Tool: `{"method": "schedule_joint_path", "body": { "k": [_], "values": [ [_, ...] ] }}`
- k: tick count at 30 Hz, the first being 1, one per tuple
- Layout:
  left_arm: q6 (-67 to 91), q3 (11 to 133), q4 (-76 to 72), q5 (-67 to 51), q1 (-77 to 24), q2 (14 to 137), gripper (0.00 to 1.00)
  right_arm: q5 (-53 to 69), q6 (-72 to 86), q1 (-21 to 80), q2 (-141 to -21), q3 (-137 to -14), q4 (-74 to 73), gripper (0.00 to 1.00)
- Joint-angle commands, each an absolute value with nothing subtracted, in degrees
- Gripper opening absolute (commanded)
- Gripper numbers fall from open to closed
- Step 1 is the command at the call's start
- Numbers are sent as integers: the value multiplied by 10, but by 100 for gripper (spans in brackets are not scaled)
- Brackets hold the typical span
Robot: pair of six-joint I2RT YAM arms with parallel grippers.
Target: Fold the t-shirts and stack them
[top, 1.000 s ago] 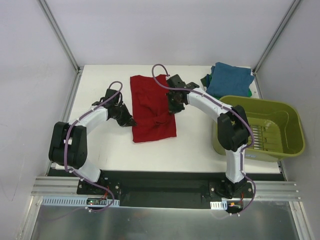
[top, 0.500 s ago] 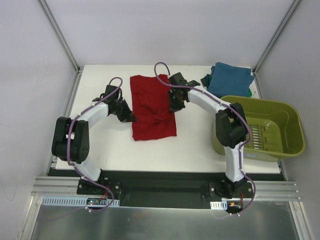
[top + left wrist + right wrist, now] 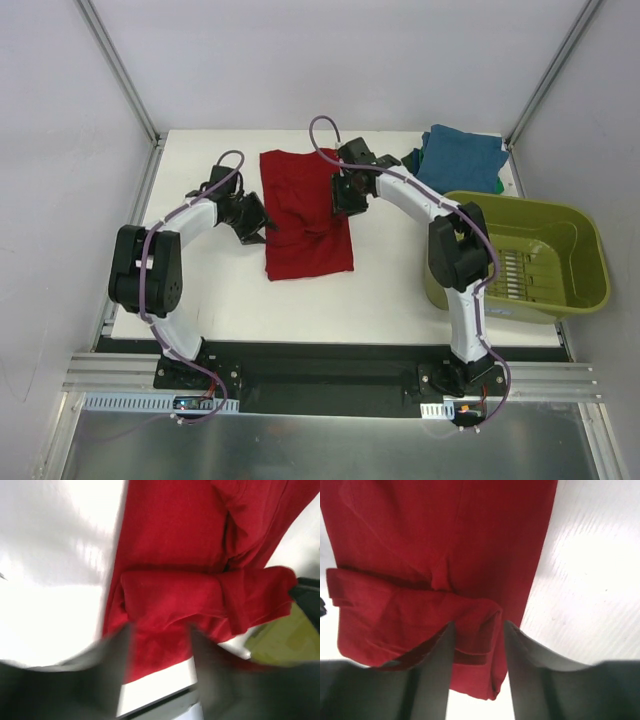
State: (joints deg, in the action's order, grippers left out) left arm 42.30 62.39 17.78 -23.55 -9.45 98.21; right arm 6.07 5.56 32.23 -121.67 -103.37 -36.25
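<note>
- Dark red t-shirt (image 3: 305, 215) lies flat on the white table (image 3: 200, 290), laid as a long narrow strip running from the far edge toward the arms.
- Across the shirt's middle a band of cloth is doubled over on itself. Both wrist views show it as a raised, creased fold (image 3: 200, 600) (image 3: 410, 615).
- Left gripper (image 3: 264, 232) sits at the shirt's left edge, level with that fold. In its wrist view the fingers (image 3: 112, 655) are blurred but plainly spread, red cloth showing in the gap and nothing pinched.
- Right gripper (image 3: 343, 208) hangs over the shirt's right edge, in the far half. Its fingers (image 3: 445, 650) are spread, and the corner of the doubled band lies in the gap below them. Cannot tell whether the tips touch the cloth.
- Beyond the shirt's far right corner, well apart from it, lies a folded teal-blue t-shirt (image 3: 460, 160), stacked on a dark green t-shirt (image 3: 411, 160) whose edge peeks out on the side facing the red shirt.
- Right of the shirt, nearer the arms than the stack, stands an olive-green plastic basket (image 3: 590, 250). Its far rim is just beside the stack's near edge.
</note>
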Motion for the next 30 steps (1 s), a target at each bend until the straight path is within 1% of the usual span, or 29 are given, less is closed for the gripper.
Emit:
{"method": "schedule_joint_path", "body": {
  "k": [1, 2, 3, 4, 5, 7, 8, 9, 12, 15, 19, 21, 25, 26, 30],
  "values": [
    [417, 643, 175, -239, -83, 948, 78, 91, 41, 316, -1189, -1061, -361, 56],
    [418, 640, 175, -236, -83, 936, 85, 94, 39, 316, -1179, -1050, -361, 71],
    [418, 630, 175, -233, -83, 922, 90, 94, 36, 317, -1167, -1042, -361, 75],
    [419, 624, 175, -229, -83, 892, 99, 96, 35, 318, -1141, -1031, -360, 83],
    [420, 607, 175, -228, -83, 876, 99, 97, 35, 321, -1126, -1020, -359, 99],
    [422, 587, 175, -230, -84, 829, 99, 100, 40, 324, -1078, -966, -343, 100],
    [423, 564, 175, -232, -85, 813, 99, 104, 44, 332, -1061, -942, -335, 97],
    [423, 552, 175, -235, -84, 781, 99, 111, 49, 337, -1030, -903, -319, 97],
    [425, 493, 175, -245, -84, 712, 99, 119, 54, 366, -988, -833, -288, 97],
    [430, 430, 176, -243, -84, 641, 99, 125, 53, 402, -986, -813, -274, 97],
    [439, 360, 178, -240, -84, 576, 99, 118, 52, 429, -1026, -840, -272, 97],
    [440, 347, 185, -238, -84, 555, 99, 114, 48, 436, -1058, -856, -263, 97],
    [429, 329, 197, -233, -84, 545, 99, 96, 30, 440, -1129, -912, -245, 97],
    [426, 329, 199, -233, -84, 546, 99, 94, 27, 439, -1159, -946, -250, 97],
    [418, 329, 207, -233, -84, 557, 99, 63, 16, 438, -1210, -1016, -240, 97]
  ]
}}
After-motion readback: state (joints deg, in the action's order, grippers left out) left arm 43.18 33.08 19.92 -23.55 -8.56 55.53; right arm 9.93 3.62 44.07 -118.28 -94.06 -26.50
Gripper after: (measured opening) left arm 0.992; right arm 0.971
